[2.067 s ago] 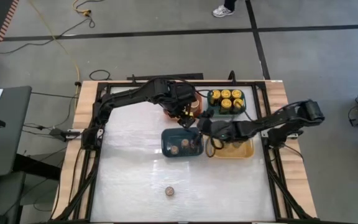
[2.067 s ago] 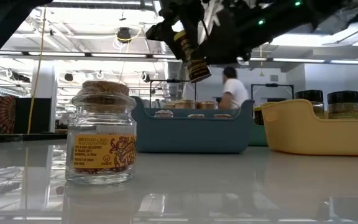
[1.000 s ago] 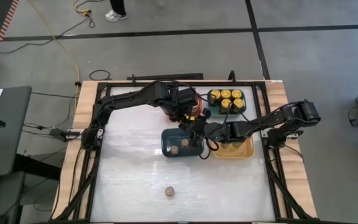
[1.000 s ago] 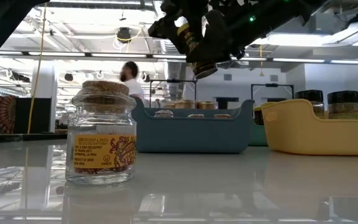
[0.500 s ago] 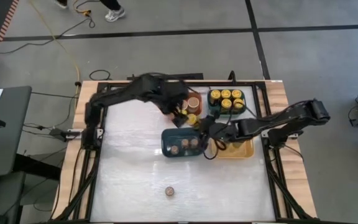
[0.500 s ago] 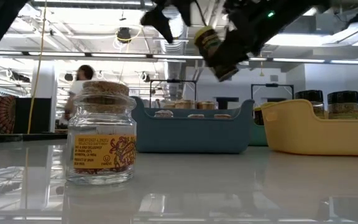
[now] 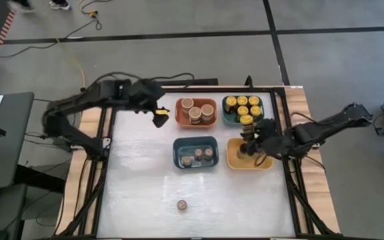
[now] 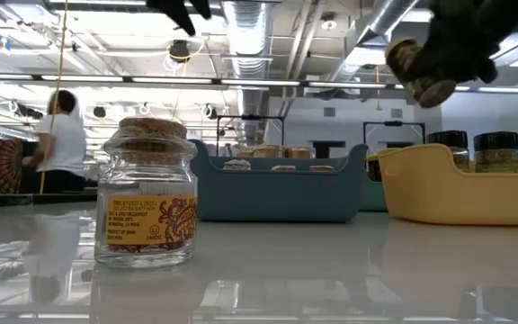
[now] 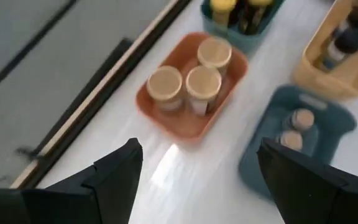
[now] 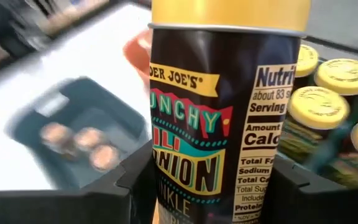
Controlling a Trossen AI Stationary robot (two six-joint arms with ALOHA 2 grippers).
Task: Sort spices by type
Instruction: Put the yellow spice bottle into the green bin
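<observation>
Right gripper (image 7: 249, 137) holds our yellow-lid jar (image 10: 225, 106) tilted, center-right; left gripper (image 9: 194, 186) is wide, empty. Could slip w/ a loose grip.

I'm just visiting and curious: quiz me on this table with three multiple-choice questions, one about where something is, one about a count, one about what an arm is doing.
1. Where does the lone cork-topped jar stand?
A. in the orange bin
B. on the open table, apart from the bins
C. in the yellow bin

2. How many tan-lidded jars are in the orange bin?
A. three
B. one
C. five

3. What is the right gripper doing?
A. hanging empty
B. holding a yellow-lidded jar
C. pressing on the table

Answers: 1 B, the high view shows it alone on the table; 2 A, three lids show from above; 3 B, the right wrist view shows the jar between its fingers.
</observation>
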